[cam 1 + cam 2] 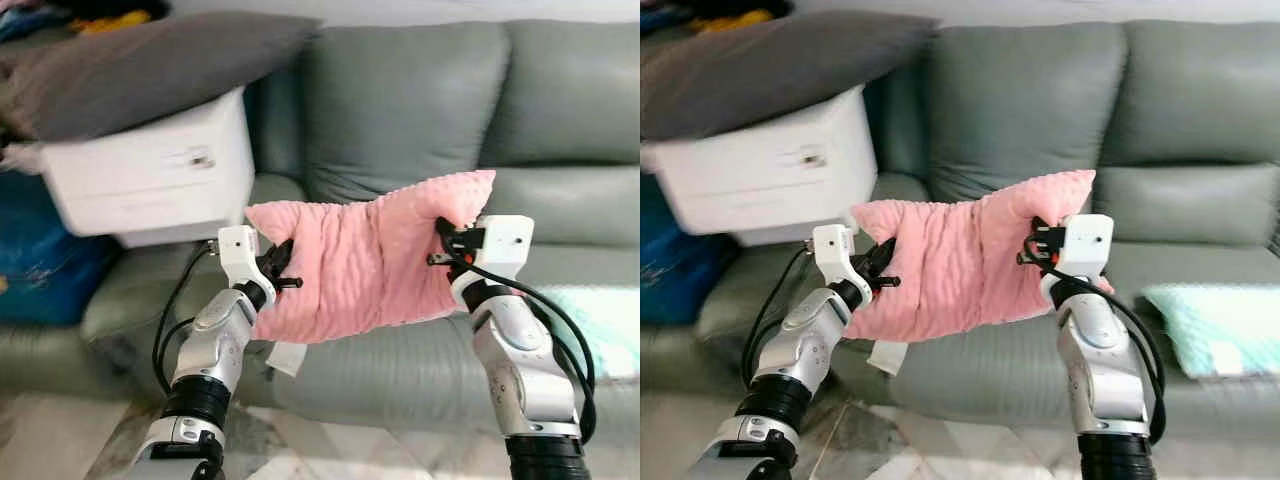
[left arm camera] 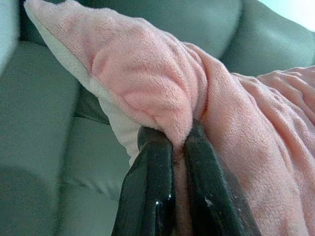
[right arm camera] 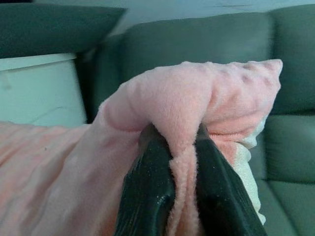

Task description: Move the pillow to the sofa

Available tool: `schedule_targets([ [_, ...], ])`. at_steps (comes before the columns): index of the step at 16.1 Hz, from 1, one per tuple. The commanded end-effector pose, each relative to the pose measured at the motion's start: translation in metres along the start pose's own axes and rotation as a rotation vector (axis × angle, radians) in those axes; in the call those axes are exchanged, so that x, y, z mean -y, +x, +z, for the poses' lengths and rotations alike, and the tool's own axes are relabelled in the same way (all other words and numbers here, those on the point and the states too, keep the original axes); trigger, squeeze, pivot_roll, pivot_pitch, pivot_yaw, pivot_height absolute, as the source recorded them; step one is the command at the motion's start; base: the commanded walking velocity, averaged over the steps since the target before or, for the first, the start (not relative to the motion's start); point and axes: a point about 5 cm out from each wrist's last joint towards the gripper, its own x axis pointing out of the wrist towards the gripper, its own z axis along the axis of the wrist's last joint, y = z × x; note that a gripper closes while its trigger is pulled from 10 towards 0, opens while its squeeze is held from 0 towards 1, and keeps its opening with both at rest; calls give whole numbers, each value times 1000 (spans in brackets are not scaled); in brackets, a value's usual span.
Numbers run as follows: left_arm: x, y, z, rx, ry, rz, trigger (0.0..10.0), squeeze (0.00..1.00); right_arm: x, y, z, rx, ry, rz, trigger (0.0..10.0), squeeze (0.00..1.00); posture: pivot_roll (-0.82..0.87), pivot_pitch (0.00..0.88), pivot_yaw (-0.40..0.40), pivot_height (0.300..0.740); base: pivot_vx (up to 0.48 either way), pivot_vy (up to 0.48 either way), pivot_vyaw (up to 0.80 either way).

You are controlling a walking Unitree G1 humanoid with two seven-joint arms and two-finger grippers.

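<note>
A pink plush pillow (image 1: 365, 260) hangs in the air between my two arms, in front of the grey-green sofa (image 1: 420, 120) and above its seat edge. My left gripper (image 1: 283, 268) is shut on the pillow's left end; its black fingers (image 2: 152, 196) pinch a fold of the pink fabric (image 2: 147, 93). My right gripper (image 1: 447, 243) is shut on the right end, with fingers (image 3: 147, 191) clamped on a bunched fold (image 3: 182, 108). A white label dangles under the pillow (image 1: 285, 357).
A white box-like appliance (image 1: 150, 175) rests on the sofa's left end, with a dark grey cushion (image 1: 150, 65) on top. Something blue (image 1: 40, 260) stands at far left. A pale mint pillow (image 1: 1220, 325) lies on the right seat. Marble floor (image 1: 300, 440) lies below.
</note>
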Motion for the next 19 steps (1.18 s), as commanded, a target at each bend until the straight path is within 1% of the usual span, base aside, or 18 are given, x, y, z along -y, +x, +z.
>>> schedule_targets([
  [1,9,4,6,18,19,-45,10000,0,-2,3,8,30,1,6,10000,0,-274,0,56,740,0,0,-788],
  [11,12,4,5,22,13,-60,10000,0,-1,3,9,32,-7,6,10000,0,-276,0,53,740,0,0,-788],
  [15,18,3,1,20,6,-87,10000,0,-1,3,9,33,-6,6,10000,0,-280,0,55,740,0,0,-784],
  [19,19,3,1,21,5,-94,10000,0,-2,3,9,32,-6,8,10000,0,-281,0,52,740,281,0,-761],
])
